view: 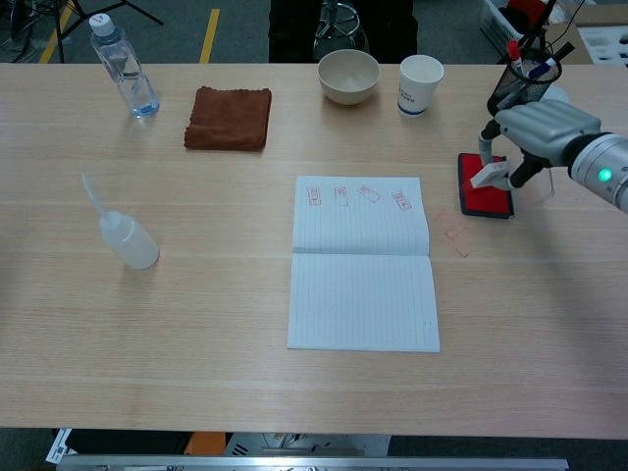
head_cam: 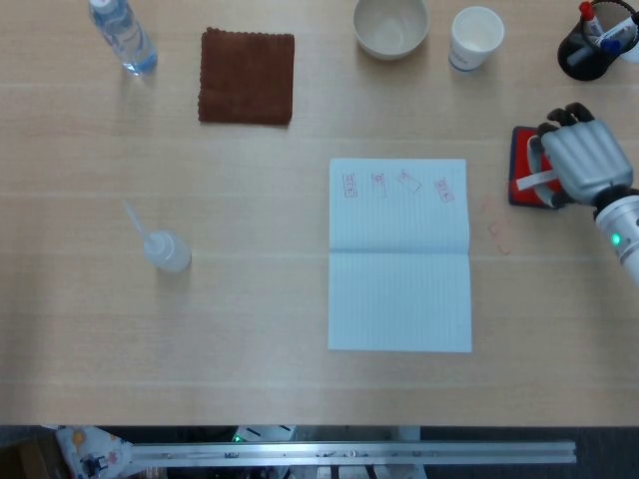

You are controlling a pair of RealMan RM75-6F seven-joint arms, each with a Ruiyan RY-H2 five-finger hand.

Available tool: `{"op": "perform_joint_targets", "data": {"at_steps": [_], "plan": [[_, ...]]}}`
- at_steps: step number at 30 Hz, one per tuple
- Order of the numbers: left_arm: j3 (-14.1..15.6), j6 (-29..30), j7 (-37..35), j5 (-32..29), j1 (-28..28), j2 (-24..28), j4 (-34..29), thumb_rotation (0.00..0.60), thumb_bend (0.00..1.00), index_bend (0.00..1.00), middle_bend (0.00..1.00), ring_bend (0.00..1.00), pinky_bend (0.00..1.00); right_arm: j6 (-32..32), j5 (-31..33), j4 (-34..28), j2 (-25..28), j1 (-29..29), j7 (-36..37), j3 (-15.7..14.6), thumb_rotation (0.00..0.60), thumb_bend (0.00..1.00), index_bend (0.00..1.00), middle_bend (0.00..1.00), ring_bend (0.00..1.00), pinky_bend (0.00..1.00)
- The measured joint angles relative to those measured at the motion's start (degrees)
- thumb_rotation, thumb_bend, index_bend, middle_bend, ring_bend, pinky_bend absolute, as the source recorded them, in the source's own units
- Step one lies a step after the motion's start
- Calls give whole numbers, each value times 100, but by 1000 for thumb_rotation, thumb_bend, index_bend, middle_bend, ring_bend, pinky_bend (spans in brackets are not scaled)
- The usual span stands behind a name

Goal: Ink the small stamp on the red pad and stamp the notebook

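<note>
The open notebook (head_cam: pixel 399 254) (view: pixel 363 263) lies mid-table, with a row of red stamp marks along the top of its upper page. The red ink pad (head_cam: pixel 526 180) (view: pixel 483 191) sits to its right. My right hand (head_cam: pixel 581 162) (view: pixel 540 132) hovers over the pad and pinches the small white stamp (head_cam: pixel 534 182) (view: pixel 490 175), whose base hangs just above the red surface in the chest view. My left hand is not in either view.
At the back stand a water bottle (head_cam: pixel 122 35), brown cloth (head_cam: pixel 247 76), bowl (head_cam: pixel 390 26), paper cup (head_cam: pixel 475 38) and black pen holder (head_cam: pixel 591 45). A squeeze bottle (head_cam: pixel 162 246) stands at the left. Faint red marks stain the table (head_cam: pixel 496 228) right of the notebook.
</note>
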Motion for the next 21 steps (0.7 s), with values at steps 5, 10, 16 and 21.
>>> {"op": "perform_joint_targets", "data": {"at_steps": [5,10,16,21], "plan": [[10,20,-5,21,11,17,-19,600,340,163,121,107,87,-28,-36,-430,87,107,54,38,600,302,643,385,161,115],[22,44,-26,30,33,35,-19,600,340,162,121,107,86,-94,38,-583,-72,300,-65,46,600,302,643,385,161,115],[39,61,-58,35,57,38,8,600,340,162,121,107,86,-117,272,-575,-435,527,-399,19,600,302,643,385,161,115],[46,87,-131,1,96,41,57,600,340,163,121,107,87,-83,513,-535,-689,689,-697,-35,600,301,643,385,161,115]]}}
